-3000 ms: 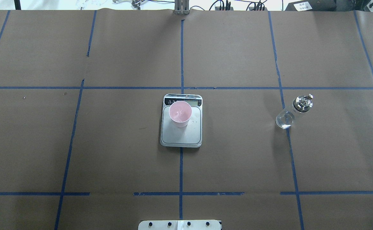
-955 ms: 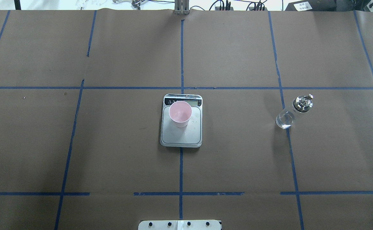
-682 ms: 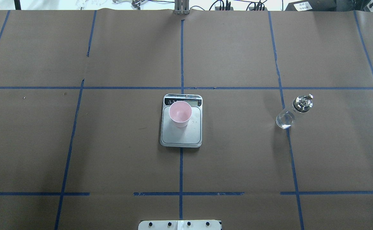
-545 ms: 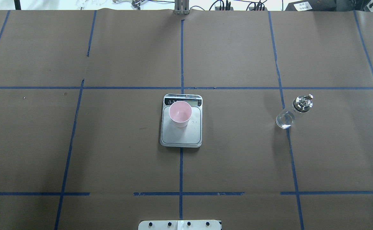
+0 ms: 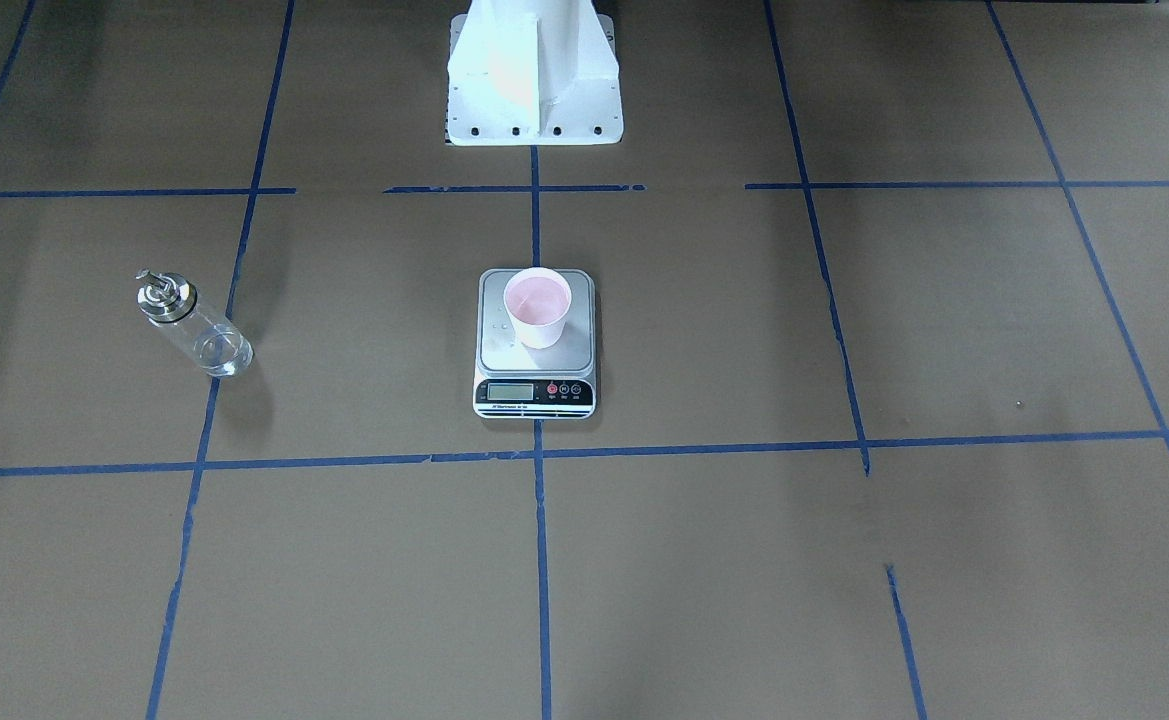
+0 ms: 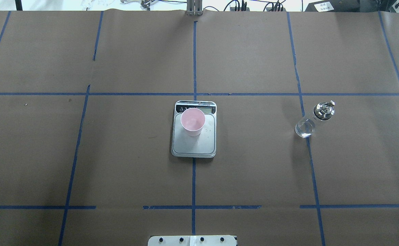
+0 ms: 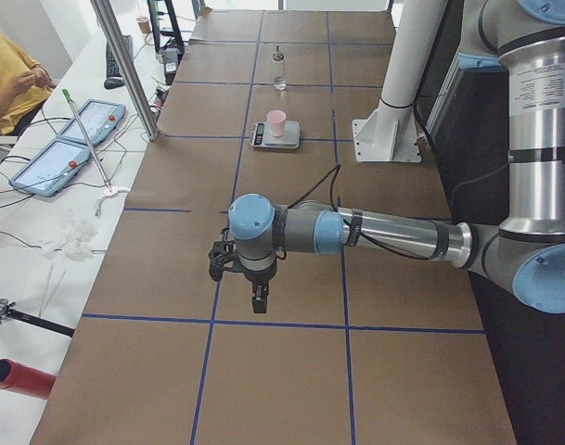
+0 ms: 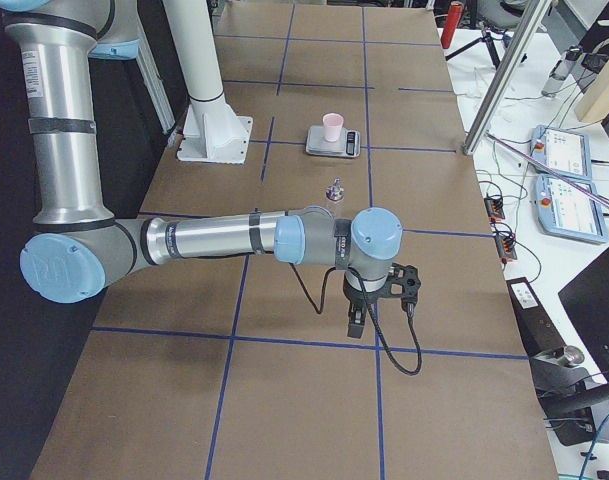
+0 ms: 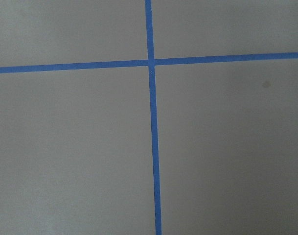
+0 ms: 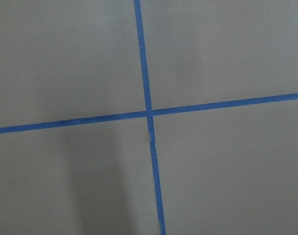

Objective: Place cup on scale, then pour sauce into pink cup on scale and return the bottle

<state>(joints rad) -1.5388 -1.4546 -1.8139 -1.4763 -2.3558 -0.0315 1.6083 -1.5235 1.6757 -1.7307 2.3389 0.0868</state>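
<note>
You're looking at a smooth, flat matt brown tabletop, with smooth blue tape laid over it in lines. On it the scale shows you a satin silver metal platform and a glossy black plastic front strip, the cup is matt pale pink paper, and the bottle is clear, glossy glass with a mirror-bright metal cap. The left arm and right arm give you bare brushed-metal tubes with smooth light-blue plastic joint covers, and the pedestal looks smooth and white-painted.
</note>
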